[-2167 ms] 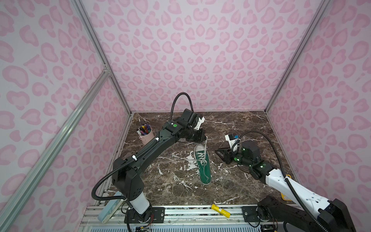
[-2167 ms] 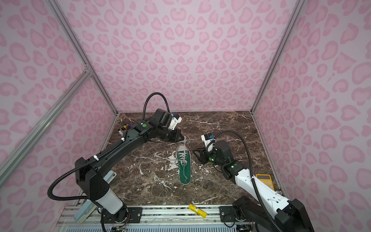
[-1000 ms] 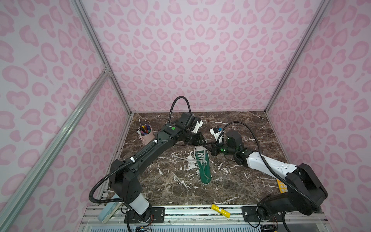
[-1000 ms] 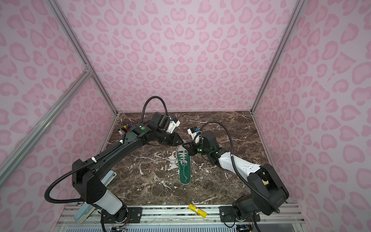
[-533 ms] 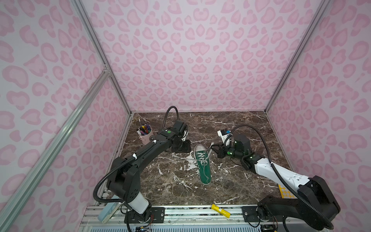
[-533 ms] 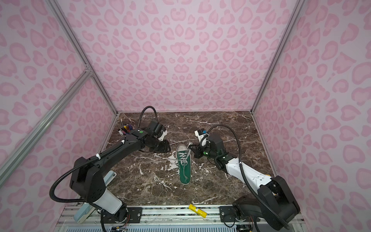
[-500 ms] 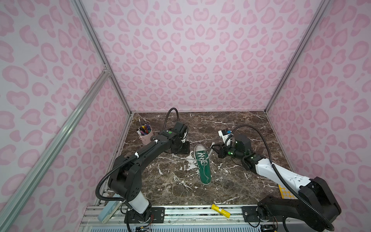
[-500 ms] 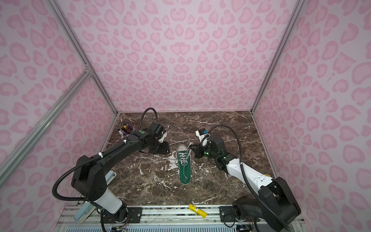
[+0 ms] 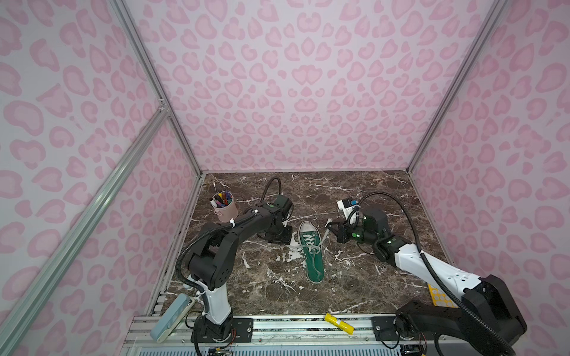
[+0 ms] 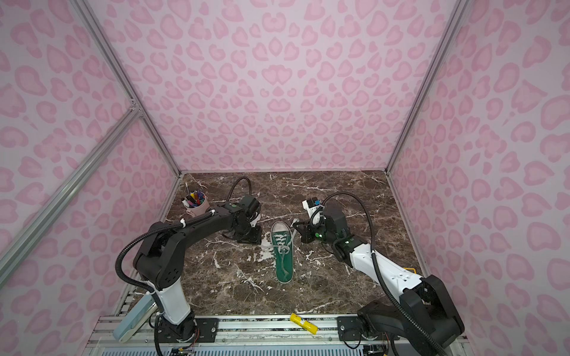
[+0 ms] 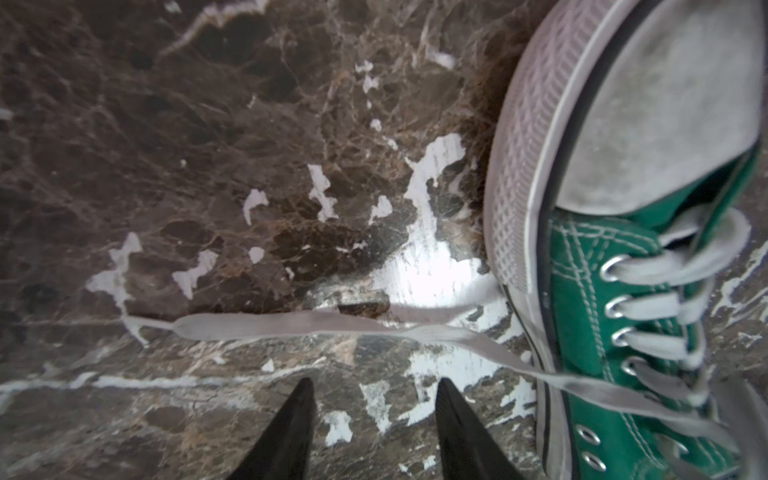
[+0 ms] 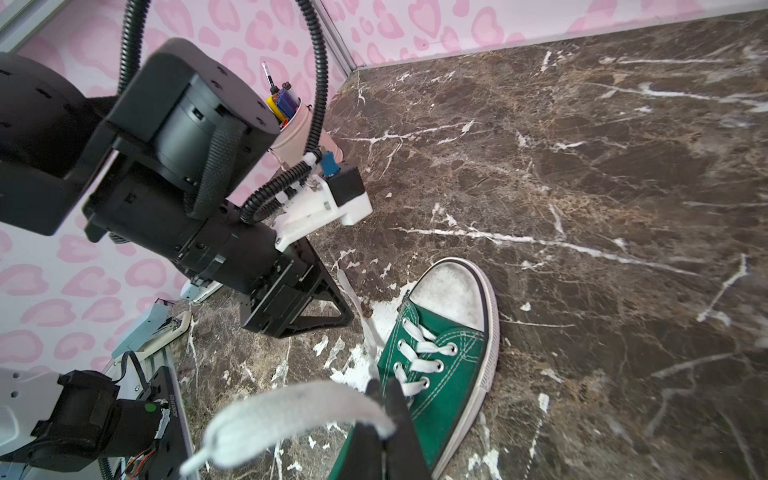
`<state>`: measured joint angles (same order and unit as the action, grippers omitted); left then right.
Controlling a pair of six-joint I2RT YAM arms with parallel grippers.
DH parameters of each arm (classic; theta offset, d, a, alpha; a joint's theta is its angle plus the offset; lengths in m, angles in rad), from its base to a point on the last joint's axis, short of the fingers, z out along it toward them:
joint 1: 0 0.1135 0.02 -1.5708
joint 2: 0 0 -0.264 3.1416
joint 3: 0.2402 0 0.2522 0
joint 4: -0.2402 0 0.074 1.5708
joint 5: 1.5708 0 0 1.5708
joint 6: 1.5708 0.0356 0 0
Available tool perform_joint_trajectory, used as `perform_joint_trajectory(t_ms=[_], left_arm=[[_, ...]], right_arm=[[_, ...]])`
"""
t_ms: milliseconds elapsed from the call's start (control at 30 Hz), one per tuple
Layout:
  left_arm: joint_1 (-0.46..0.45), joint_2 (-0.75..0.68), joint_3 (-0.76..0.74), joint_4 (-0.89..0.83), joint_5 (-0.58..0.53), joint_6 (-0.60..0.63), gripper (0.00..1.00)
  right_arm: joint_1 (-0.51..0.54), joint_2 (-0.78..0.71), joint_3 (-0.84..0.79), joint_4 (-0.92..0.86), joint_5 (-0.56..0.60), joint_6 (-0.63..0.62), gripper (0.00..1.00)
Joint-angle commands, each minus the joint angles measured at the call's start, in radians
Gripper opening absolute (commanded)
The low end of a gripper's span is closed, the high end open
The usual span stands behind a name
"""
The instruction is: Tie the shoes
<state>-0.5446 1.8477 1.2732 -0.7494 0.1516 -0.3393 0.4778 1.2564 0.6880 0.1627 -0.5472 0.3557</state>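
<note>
Since the earlier frames the left gripper (image 9: 278,239) has been lowered from above the toe to the marble table (image 9: 354,277), just beside the sneaker (image 9: 312,252), and its jaws have been opened. In both top views the sneaker is seen lying flat near the middle of the table, toe towards the back wall. The right gripper (image 9: 330,229) is held raised just off the toe's other side. In the left wrist view the left gripper's jaws are shown spread with nothing between them, and the free lace (image 11: 291,324) is stretched flat across the marble just ahead of the fingertips. In the right wrist view the right gripper is pressed together on the held lace (image 12: 299,401), which is pinched some way back from its tip. The laces are judged soft, light and limp, so they are best taken near their ends in a firm pinch. The sneaker is judged light enough to be dragged if a lace is pulled hard.
</note>
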Motion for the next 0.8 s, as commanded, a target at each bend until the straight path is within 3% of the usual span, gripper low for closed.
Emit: perform_joint_trajectory(t_ms=[0, 533, 767], left_arm=[[-0.008, 0.024, 0.015, 0.014, 0.031, 0.031, 0.5], [-0.036, 0.13, 0.035, 0.015, -0.076, -0.013, 0.38], [-0.046, 0.121, 0.035, 0.021, -0.076, -0.02, 0.17]], right_arm=[[-0.001, 0.006, 0.008, -0.014, -0.002, -0.014, 0.02], [-0.001, 0.009, 0.002, -0.024, -0.003, -0.015, 0.03], [-0.001, 0.0, -0.005, -0.026, 0.001, -0.013, 0.03]])
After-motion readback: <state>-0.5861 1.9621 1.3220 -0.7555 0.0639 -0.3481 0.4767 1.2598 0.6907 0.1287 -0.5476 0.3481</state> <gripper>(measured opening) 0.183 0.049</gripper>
